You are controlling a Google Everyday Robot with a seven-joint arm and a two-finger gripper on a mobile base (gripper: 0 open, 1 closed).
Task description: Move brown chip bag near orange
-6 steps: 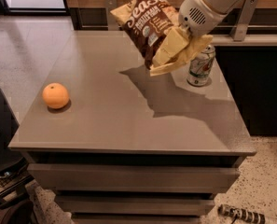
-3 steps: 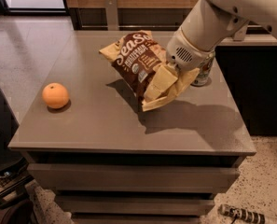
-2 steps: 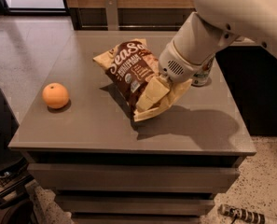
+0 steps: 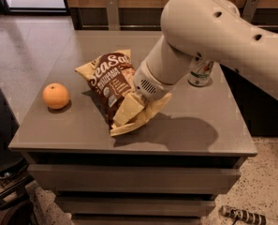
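Note:
The brown chip bag [image 4: 111, 83], pale yellow at the edges with a dark brown panel and white "Sea Salt" lettering, lies tilted at the middle of the grey table [image 4: 82, 130]. My gripper [image 4: 128, 112] is shut on the bag's lower right part, its pale fingers [image 4: 126, 111] pressed over the crinkled edge. The big white arm reaches in from the upper right. The orange [image 4: 55, 96] sits on the table's left side, a short gap left of the bag.
A green-and-silver soda can [image 4: 200, 73] stands at the table's right rear, partly behind my arm. The table's front edge is close below the bag. A dark counter runs along the back and right. Speckled floor lies below.
My gripper has carried the chip bag from the table's right rear, by the can, leftward and down toward the front. The bag is now much closer to the orange.

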